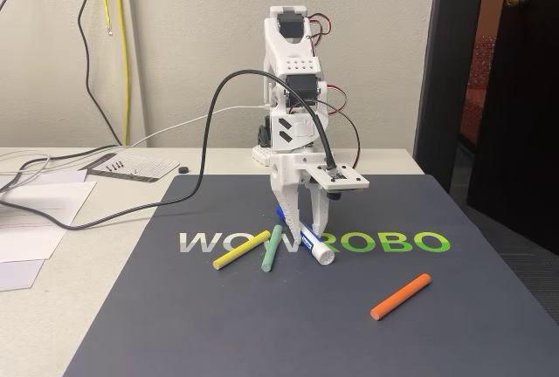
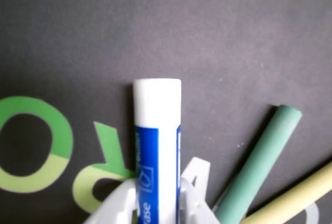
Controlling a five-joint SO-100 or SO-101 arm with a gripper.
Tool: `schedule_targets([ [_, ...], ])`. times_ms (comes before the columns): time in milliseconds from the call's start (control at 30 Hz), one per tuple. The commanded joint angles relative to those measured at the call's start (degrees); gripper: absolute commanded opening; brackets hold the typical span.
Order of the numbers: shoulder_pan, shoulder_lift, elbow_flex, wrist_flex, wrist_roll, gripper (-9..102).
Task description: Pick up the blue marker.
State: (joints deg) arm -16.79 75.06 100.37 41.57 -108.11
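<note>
Gripper (image 1: 301, 227) down on the mat (image 1: 454, 220), fingers either side of the blue marker (image 2: 157, 151), which lies flat between them. Can't tell if they're clamped. Squeeze firm mid-barrel, lift straight up, clear of the green stick (image 2: 259, 167)

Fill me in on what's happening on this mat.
A white arm has its gripper down over the blue marker on the dark mat. In the wrist view the fingers sit on either side of the marker's barrel, which lies on the mat, not yet lifted. A green stick and a yellow stick lie just beside it; an orange stick lies farther off.
</note>
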Motion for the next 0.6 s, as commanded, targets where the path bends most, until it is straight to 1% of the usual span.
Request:
schedule_targets([
  [0, -0.62, 1.05, 0.09, -0.35, 1.32, 0],
  [200, -1.49, 5.62, 0.09, 3.25, 4.92, 0],
  [400, -3.60, 10.99, -1.14, 7.82, 13.71, 0],
  [567, -5.27, 14.33, -5.71, 15.47, 20.39, 0],
])
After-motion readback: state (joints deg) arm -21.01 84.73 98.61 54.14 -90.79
